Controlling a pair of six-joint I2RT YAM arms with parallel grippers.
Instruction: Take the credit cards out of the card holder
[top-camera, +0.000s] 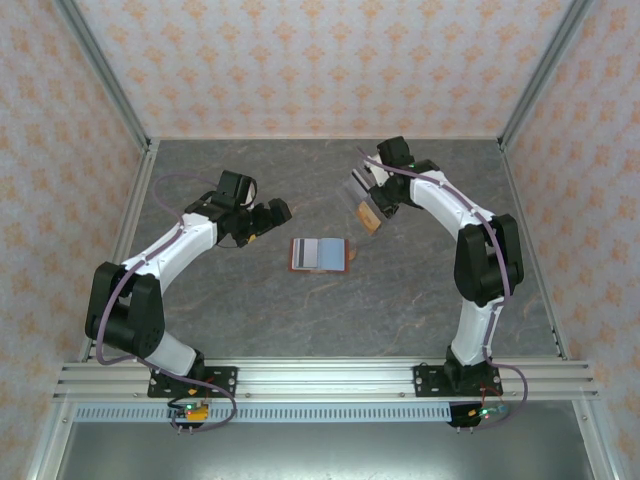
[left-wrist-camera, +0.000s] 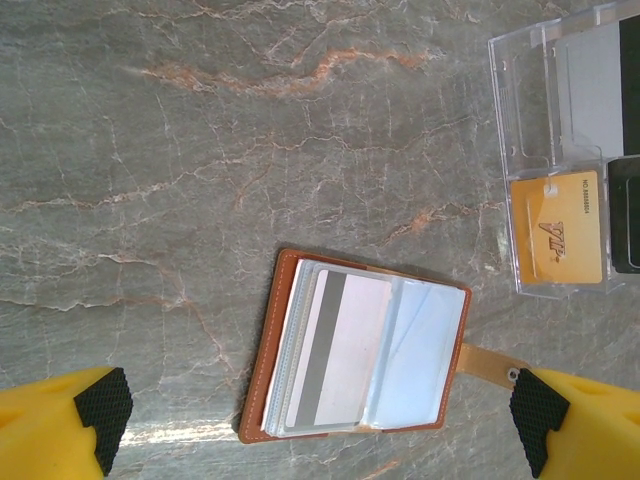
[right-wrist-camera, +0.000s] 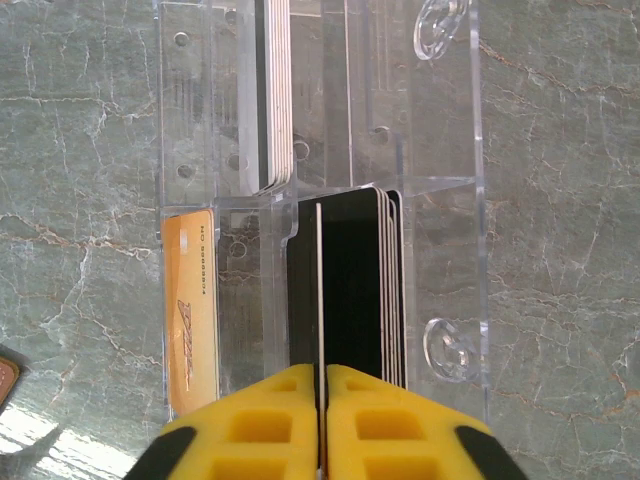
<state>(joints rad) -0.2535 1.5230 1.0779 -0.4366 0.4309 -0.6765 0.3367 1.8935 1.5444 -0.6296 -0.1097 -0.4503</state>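
1. The left gripper (left-wrist-camera: 320, 412) is spread wide, its two black pads (left-wrist-camera: 100, 408) far apart and holding nothing.
2. The card holder (left-wrist-camera: 300, 300) lies open and flat on the grey marbled table (left-wrist-camera: 150, 180), just ahead of the left gripper, in the gap between its fingers but touching neither.
3. A grey-striped credit card (left-wrist-camera: 340, 350) sits in the holder's clear inner sleeve. The holder's strap tab (left-wrist-camera: 488, 362) ends just beside the pad at the view's right.
4. Farther ahead of the left gripper, to the right, stands a clear plastic case (left-wrist-camera: 525, 120) with a gold credit card (left-wrist-camera: 557, 240) inside.
5. The right gripper (right-wrist-camera: 321, 375) is pressed together on a thin credit card (right-wrist-camera: 319, 290), seen edge-on, reaching straight ahead of the fingers into the case (right-wrist-camera: 440, 120).
6. Just right of that card stands a stack of black cards (right-wrist-camera: 355, 290). The gold card (right-wrist-camera: 190, 320) is in the compartment to the gripper's left, and a pale card stack (right-wrist-camera: 270, 100) sits in the compartment beyond.
7. From above, the holder (top-camera: 318, 254) lies between the two grippers, nearer the left one (top-camera: 280, 212).
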